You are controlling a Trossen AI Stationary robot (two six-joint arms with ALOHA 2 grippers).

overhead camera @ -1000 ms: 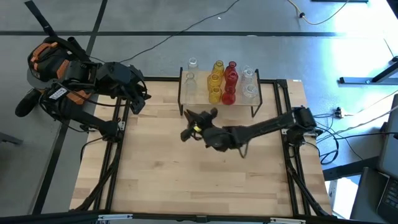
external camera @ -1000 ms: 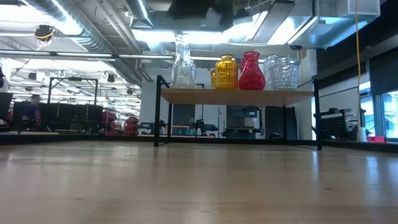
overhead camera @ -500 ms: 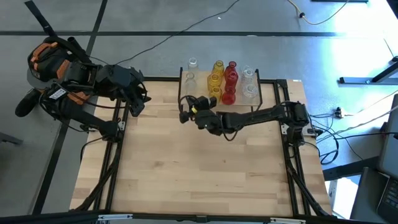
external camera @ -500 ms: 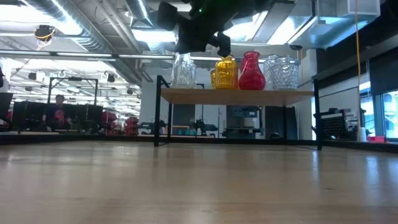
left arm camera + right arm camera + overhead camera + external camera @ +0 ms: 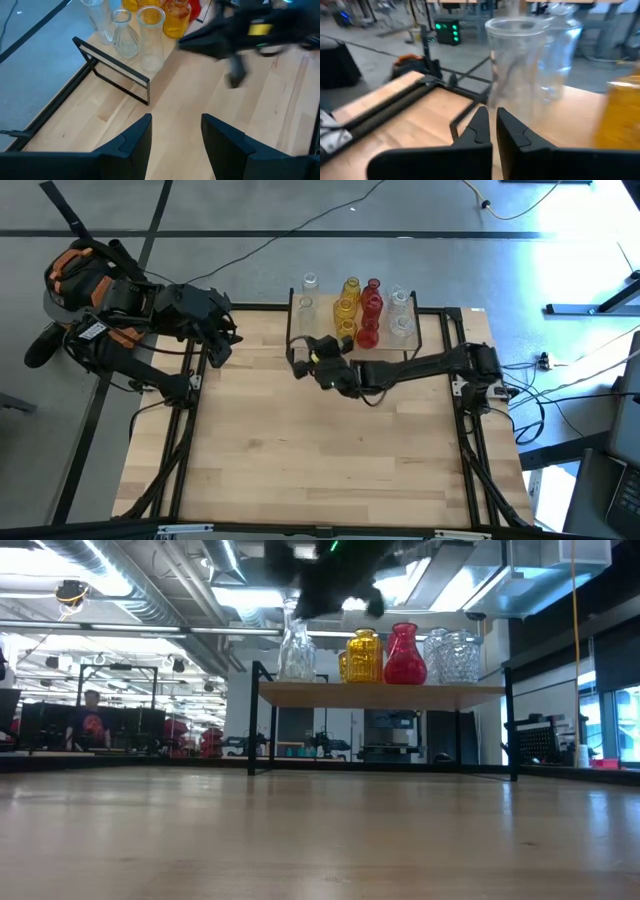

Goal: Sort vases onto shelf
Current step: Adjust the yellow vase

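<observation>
Table bare, vases [image 5: 352,310] crowding the shelf [image 5: 412,340] at its far edge; right gripper [image 5: 303,357] hovering nearly closed, empty, should be retreating slowly without clipping the glass.

Shelf [image 5: 412,315] at the far edge of the surface [image 5: 300,460] is crowded: clear vases [image 5: 306,306] at its left end, yellow vases [image 5: 346,310] and red vases [image 5: 371,310] in the middle, more clear vases [image 5: 401,312] at its right end, with little room between the rows. Right claw [image 5: 296,356] hangs just in front of the shelf's left corner, fingers nearly together, its arm [image 5: 410,368] lying across the approach to the shelf front. Left claw [image 5: 222,345], fingers apart, sits at the surface's far-left corner. The near and middle surface is open. Under the shelf, black legs [image 5: 256,720] bound an open gap.
</observation>
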